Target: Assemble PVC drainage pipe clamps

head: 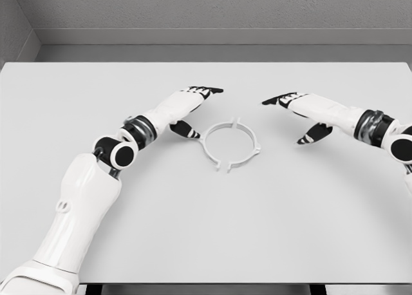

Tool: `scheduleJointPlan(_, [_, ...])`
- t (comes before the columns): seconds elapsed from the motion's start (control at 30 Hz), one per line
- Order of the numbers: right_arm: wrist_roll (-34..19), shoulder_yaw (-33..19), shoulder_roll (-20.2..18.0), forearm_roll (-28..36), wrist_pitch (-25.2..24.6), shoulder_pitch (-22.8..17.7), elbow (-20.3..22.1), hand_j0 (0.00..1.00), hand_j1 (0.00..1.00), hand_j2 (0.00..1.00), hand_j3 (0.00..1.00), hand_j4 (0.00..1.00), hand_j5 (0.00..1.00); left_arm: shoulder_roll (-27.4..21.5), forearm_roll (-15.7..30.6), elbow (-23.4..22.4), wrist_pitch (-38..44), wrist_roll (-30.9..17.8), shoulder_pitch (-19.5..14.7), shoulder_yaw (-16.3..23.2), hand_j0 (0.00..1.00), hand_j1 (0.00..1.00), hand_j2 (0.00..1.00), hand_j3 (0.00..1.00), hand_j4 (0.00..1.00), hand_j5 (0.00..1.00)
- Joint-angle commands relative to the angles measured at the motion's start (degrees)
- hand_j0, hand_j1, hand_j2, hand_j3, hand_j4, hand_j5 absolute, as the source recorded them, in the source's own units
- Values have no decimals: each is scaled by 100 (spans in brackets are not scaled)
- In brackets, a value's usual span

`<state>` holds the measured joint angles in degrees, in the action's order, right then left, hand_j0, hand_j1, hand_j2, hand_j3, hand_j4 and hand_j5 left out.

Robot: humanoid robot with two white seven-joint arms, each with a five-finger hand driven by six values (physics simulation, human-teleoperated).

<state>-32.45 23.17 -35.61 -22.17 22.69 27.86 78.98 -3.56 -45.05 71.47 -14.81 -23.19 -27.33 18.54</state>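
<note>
**Thin clamp ring lies untouched between two relaxed hands**

The left hand [185, 107] has its dark-tipped fingers [207, 89] stretched out and released, thumb hanging toward the table, grasping nothing. The right hand [302, 108] mirrors it, fingers extended leftward and empty. Between them, slightly nearer the viewer, the white pipe clamp [230, 143] lies flat on the white table [206, 230]: a slim ring with small tabs at its far edge and near-left edge, where its two halves seem to meet. It touches neither hand; the left thumb is just beside its left rim.

The ring looks light, stiff and smooth, so it will likely slide under a sideways push. A pinch across the thin band near a tab seems the surest hold.
</note>
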Motion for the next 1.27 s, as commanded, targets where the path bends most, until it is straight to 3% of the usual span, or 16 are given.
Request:
scheduleJointPlan(0.0, [11, -111, -218, 29, -10, 0, 13, 100, 100, 100, 100, 100, 100, 14, 31, 16, 4, 8, 0, 27, 100, 100, 100, 100, 100, 100])
scheduleJointPlan(0.63, [-7, -120, -350, 29, -2, -18, 206, 100, 100, 100, 100, 100, 100, 58, 40, 86, 4, 8, 53, 9, 100, 100, 100, 100, 100, 100])
scheduleJointPlan(0.7, [-7, -129, -359, 29, -10, -18, 215, 100, 100, 100, 100, 100, 100, -13, 92, 297, -5, 8, 44, -52, 100, 100, 100, 100, 100, 100])
scheduleJointPlan(0.77, [-7, -129, -377, 29, -10, -9, 224, 100, 100, 100, 100, 100, 100, -320, 206, 613, -84, 8, 70, -570, 100, 100, 100, 100, 100, 100])
scheduleJointPlan(0.8, [-16, -129, -377, 29, -10, 9, 224, 100, 100, 100, 100, 100, 100, -557, 566, 938, -338, 7, 140, -957, 100, 100, 100, 100, 100, 100])
scheduleJointPlan(0.9, [-7, -120, -517, 29, -10, 18, 232, 100, 100, 100, 100, 100, 100, -1752, 1911, 1018, -2019, -10, 193, -1502, 100, 100, 100, 100, 100, 100])
scheduleJointPlan(1.0, [2, -111, -605, 29, -1, 44, 224, 100, 100, 100, 100, 100, 100, -3343, 1912, 728, -2019, -19, 545, -1555, 100, 100, 100, 100, 100, 100])
scheduleJointPlan(1.07, [2, -111, -614, 29, -1, 88, 224, 100, 100, 100, 100, 100, 100, -3502, 1850, 561, -2019, -28, 606, -1547, 100, 100, 100, 100, 100, 100])
scheduleJointPlan(1.17, [2, -93, -632, 29, -1, 158, 215, 100, 100, 100, 100, 100, 100, -3748, 1868, 139, -2019, -28, 642, -1942, 100, 100, 100, 100, 100, 100])
scheduleJointPlan(1.23, [-24, -23, -693, 29, 7, 141, 215, 100, 100, 100, 100, 100, 100, -3757, 1850, 77, -2019, -36, 659, -1968, 100, 100, 100, 100, 100, 100])
